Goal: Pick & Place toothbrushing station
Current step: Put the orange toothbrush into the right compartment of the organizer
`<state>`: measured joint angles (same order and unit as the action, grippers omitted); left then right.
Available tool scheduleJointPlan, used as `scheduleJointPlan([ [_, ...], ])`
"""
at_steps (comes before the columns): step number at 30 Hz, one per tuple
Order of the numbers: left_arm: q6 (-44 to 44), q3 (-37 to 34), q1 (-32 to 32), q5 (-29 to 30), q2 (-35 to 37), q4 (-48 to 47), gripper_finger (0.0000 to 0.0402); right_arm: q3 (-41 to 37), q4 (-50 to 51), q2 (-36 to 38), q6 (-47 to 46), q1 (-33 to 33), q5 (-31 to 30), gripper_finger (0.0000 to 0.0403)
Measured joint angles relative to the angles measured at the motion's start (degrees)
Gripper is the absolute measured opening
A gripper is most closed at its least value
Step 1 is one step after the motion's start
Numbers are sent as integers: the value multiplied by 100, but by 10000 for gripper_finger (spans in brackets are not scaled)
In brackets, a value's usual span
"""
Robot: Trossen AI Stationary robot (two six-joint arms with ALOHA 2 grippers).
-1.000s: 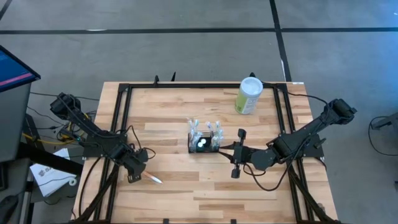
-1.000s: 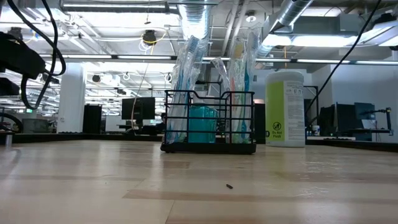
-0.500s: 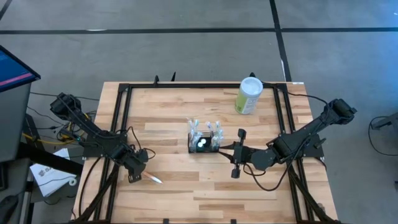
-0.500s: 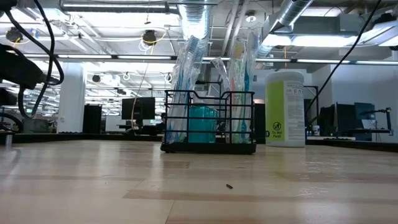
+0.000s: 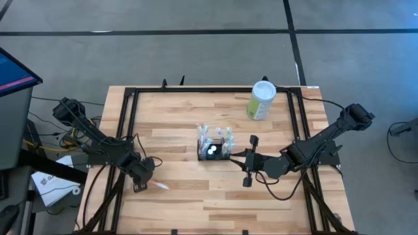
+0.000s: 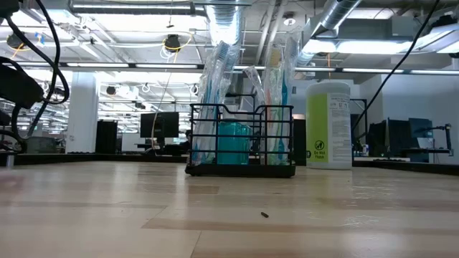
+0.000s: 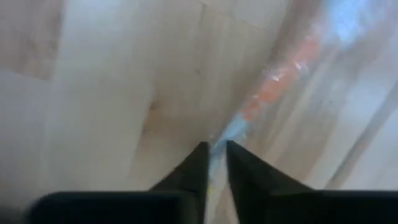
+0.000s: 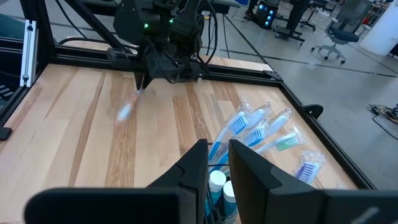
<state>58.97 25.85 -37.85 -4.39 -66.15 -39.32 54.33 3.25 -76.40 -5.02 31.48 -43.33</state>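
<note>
Since the earlier frame: left gripper has closed in on the wrapped toothbrush, its fingers nearly shut on the wrapper's end in the left wrist view; right gripper unchanged, just right of the toothbrushing station, fingers close together, holding nothing visible. Progress, by judgement: late; one brush remains outside. Station: black wire caddy, upright, mid-table, holding several wrapped brushes and a teal tube; green canister stands well beyond it.
</note>
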Motion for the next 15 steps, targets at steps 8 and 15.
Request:
scheduleJointPlan([
  [8,45,189,0,-421,0,79,1,0,0,0,24,0,2,56],
  [15,299,792,76,-611,15,182,0,0,-147,0,108,-15,745,56],
])
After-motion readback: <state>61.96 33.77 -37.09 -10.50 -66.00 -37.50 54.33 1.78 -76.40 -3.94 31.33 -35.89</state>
